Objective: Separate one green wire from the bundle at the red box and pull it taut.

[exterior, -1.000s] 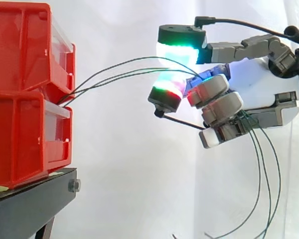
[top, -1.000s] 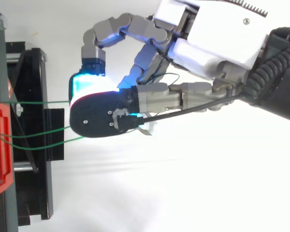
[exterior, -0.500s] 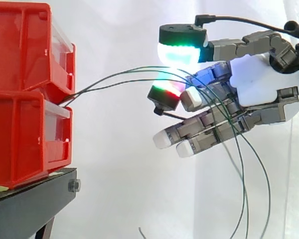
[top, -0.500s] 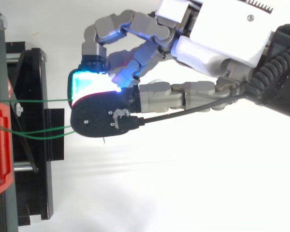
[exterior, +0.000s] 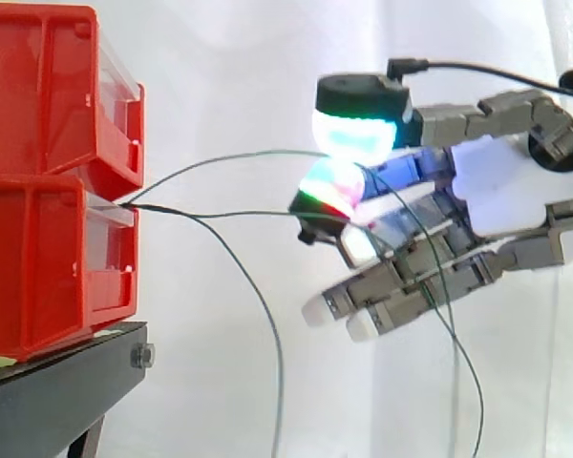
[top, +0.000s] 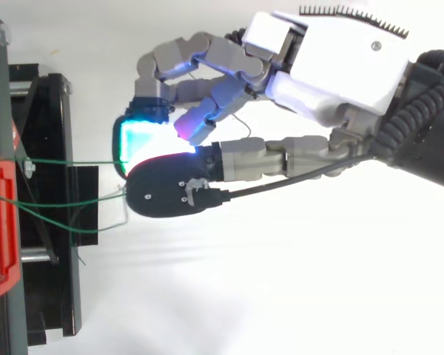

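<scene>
Three wires leave the gap between the stacked red bins [exterior: 57, 191] on the stand [exterior: 57, 391].

- Top wire [exterior: 239, 156]: arcs up and right from the bins into the hand [exterior: 501, 196]. It enters between two glowing pads, upper [exterior: 355, 134] and lower [exterior: 329, 186], which are pressed together on it. I read this as a pinch. The wire bows, so it is not yet taut.
- Other fingers [exterior: 392, 286]: straight, loosely spread below the pinch, holding nothing. Wire tails trail across them and drop out of frame.
- Middle wire [exterior: 258, 214]: runs near level from the bins to the underside of the lower pad. Touching or just beside, I cannot tell. From above it reaches the pads close to the top wire.
- Loose wire [exterior: 272, 343]: sags steeply down from the bins, well apart from the hand.

Risks, as judged:
- The middle wire may be caught under the lower pad, and a pull would then drag two wires, not one.
- A thin wire held between rounded pads could slip as tension rises.
- Tails draped over the straight fingers could snag and load the wrong strand.
- A hard pull might tug the wire out of the bins or shift them.
</scene>
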You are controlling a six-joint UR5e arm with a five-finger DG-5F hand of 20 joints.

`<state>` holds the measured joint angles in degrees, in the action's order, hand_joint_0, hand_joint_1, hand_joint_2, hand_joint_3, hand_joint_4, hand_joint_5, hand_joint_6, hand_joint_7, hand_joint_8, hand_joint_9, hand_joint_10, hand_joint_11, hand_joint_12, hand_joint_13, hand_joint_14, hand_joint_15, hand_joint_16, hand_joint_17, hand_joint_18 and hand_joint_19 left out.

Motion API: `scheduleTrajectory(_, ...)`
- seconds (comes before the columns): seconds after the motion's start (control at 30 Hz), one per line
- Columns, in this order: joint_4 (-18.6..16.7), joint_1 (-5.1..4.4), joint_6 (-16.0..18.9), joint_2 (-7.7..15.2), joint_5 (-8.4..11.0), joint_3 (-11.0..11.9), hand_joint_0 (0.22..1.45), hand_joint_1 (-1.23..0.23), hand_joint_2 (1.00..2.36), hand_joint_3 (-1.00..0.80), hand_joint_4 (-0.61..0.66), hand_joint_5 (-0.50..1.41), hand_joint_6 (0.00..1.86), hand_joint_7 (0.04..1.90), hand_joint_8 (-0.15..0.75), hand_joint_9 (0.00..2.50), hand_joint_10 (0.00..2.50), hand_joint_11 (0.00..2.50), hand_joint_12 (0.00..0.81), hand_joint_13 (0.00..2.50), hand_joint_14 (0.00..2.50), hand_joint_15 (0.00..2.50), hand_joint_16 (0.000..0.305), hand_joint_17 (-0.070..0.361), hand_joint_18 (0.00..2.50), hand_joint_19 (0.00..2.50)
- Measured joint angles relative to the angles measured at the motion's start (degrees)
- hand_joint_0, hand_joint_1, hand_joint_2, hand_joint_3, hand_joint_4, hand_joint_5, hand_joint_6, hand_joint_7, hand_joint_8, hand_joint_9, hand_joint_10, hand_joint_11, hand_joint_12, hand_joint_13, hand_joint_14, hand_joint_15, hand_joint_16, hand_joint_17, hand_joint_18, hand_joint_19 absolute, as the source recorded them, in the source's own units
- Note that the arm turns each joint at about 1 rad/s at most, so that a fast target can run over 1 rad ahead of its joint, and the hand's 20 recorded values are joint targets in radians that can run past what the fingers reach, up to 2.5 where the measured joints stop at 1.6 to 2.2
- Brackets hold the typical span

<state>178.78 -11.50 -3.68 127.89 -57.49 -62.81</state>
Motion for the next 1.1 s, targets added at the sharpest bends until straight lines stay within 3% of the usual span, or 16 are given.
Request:
scheduleTrajectory(0.43, -1.9, -0.34, 0.8, 0.0, -0.6, -3.1, 0.58, -0.78, 1.03, 0.0, 0.01, -0.13, 0.85, 1.34, 0.249, 0.85, 0.02, 0.53, 0.352, 0.41, 0.01, 0.21, 0.056, 0.126, 0.25, 0.26)
scheduleTrajectory(0.63, -6.1, -0.51, 1.4, 0.0, -1.36, -5.6, 0.58, -0.78, 1.03, -0.01, -0.02, -0.13, 0.84, 1.33, 0.231, 0.75, 0.01, 0.27, 0.339, 0.37, 0.0, 0.12, 0.057, 0.128, 0.23, 0.18)
scheduleTrajectory(0.9, -10.4, -0.81, 1.2, 0.0, -1.52, -7.9, 0.59, -0.78, 1.03, -0.01, -0.01, -0.13, 0.84, 1.34, 0.229, 0.73, 0.01, 0.27, 0.337, 0.36, 0.0, 0.12, 0.057, 0.127, 0.22, 0.19)
scheduleTrajectory(1.1, -10.9, -0.88, 1.0, 0.0, -1.55, -8.3, 0.58, -0.78, 1.03, -0.01, 0.0, -0.13, 0.84, 1.34, 0.235, 0.75, 0.01, 0.3, 0.342, 0.37, 0.01, 0.13, 0.056, 0.127, 0.22, 0.2)
